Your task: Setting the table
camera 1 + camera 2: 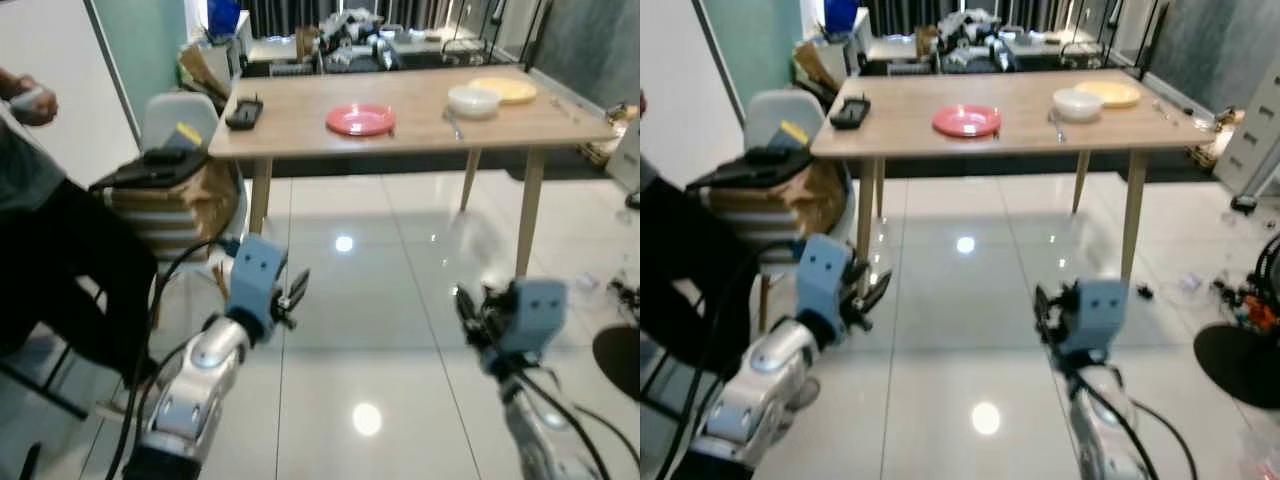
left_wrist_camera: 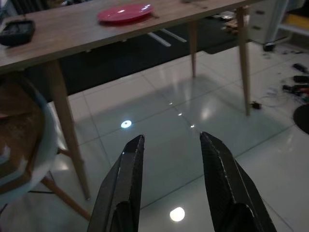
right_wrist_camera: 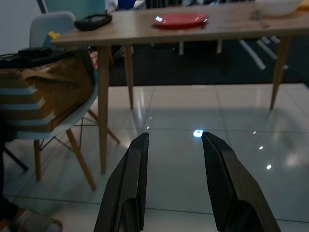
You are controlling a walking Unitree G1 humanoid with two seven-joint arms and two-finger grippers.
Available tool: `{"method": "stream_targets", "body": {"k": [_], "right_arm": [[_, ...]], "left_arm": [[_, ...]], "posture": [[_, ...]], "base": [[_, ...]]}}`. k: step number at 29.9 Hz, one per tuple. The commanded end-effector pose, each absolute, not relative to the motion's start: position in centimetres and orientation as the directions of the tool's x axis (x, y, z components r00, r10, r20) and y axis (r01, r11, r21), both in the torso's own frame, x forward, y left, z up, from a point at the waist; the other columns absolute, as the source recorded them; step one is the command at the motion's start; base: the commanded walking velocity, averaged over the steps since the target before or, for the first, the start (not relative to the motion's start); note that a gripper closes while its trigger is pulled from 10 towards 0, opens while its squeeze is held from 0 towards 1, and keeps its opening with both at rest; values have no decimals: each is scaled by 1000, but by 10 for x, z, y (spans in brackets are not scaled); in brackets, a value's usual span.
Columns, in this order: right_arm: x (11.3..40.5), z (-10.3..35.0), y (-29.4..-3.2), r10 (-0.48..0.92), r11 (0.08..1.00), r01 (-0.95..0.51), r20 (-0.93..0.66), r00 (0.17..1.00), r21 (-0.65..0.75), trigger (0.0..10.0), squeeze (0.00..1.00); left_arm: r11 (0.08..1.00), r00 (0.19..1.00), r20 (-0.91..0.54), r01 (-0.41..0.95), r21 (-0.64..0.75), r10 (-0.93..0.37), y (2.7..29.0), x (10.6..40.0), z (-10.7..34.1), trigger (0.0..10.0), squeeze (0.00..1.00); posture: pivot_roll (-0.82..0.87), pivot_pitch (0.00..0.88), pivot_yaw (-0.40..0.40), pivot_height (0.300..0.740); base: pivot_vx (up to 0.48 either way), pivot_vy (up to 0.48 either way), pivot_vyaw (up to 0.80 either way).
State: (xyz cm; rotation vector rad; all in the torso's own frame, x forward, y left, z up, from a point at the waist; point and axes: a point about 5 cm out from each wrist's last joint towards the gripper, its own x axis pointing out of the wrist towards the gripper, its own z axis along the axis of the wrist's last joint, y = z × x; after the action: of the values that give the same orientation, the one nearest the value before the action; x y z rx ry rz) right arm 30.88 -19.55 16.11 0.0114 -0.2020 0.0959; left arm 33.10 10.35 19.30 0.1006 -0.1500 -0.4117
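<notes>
Table (image 1: 300, 125), far edge in view

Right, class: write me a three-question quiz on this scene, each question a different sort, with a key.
1. True or false: the red plate lies on the table.
2. Which dish sits nearest the yellow plate? A) white bowl B) red plate
3. Fill in: both the left gripper and right gripper have their fingers ____.

Key: 1 true; 2 A; 3 open.
</notes>
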Motion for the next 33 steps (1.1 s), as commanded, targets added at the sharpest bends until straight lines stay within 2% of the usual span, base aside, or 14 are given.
{"method": "stream_targets", "body": {"k": [1, 15, 27, 33], "right_arm": [[308, 157, -200, 82, 997, -82, 188, 979, -6, 10000, 0], [308, 157, -203, 61, 998, -64, 196, 979, 8, 10000, 0], [309, 157, -204, 53, 998, -57, 193, 980, 11, 10000, 0], [309, 158, -203, 56, 998, -57, 195, 979, 3, 10000, 0]], "left_arm": [[911, 907, 113, 392, 132, -407, 103, 330, 190, 10000, 0], [916, 912, 117, 378, 135, -394, 104, 331, 190, 10000, 0], [918, 914, 117, 374, 128, -389, 104, 330, 190, 10000, 0], [920, 915, 117, 371, 126, -385, 105, 330, 189, 10000, 0]], "posture": [[85, 85, 133, 740], [84, 96, 131, 740], [84, 106, 125, 740], [86, 110, 124, 740]], "base": [[480, 0, 0], [480, 0, 0], [480, 0, -603], [480, 0, -69]]}}
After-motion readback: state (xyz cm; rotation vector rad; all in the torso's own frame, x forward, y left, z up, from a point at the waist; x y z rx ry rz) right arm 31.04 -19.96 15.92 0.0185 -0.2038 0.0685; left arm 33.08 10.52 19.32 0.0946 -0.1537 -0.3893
